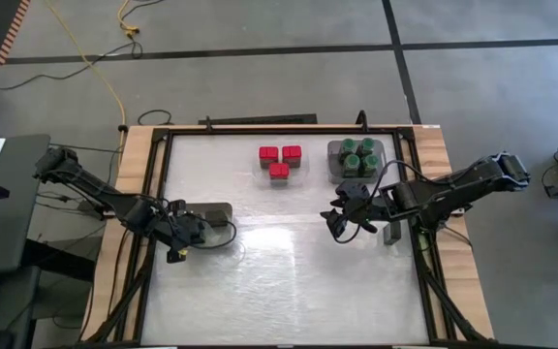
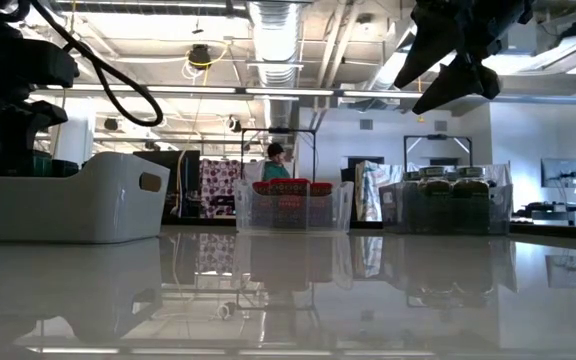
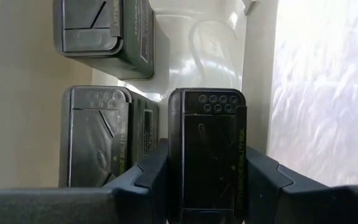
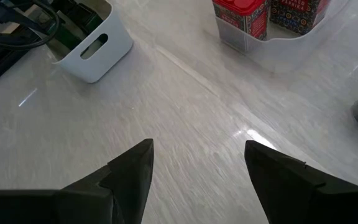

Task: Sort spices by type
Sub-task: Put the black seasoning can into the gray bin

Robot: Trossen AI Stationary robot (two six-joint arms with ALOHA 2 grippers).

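White and glossy, the counter (image 1: 289, 281) carries three groups of spices. At its left edge the left claw (image 3: 207, 180) hangs over a white bin (image 2: 68, 200), clamped on a dark tin (image 3: 207, 149) held upright inside the bin; two more tins (image 3: 101, 134) lie beside it there. Near the far edge, three red blocks (image 1: 279, 160) sit in a clear tray (image 2: 293, 210). To their right, green-lidded jars (image 1: 356, 157) fill a grey tray (image 1: 335, 163). Right of centre, the right claw (image 4: 197, 168) hovers above bare counter, fingers apart, holding nothing.
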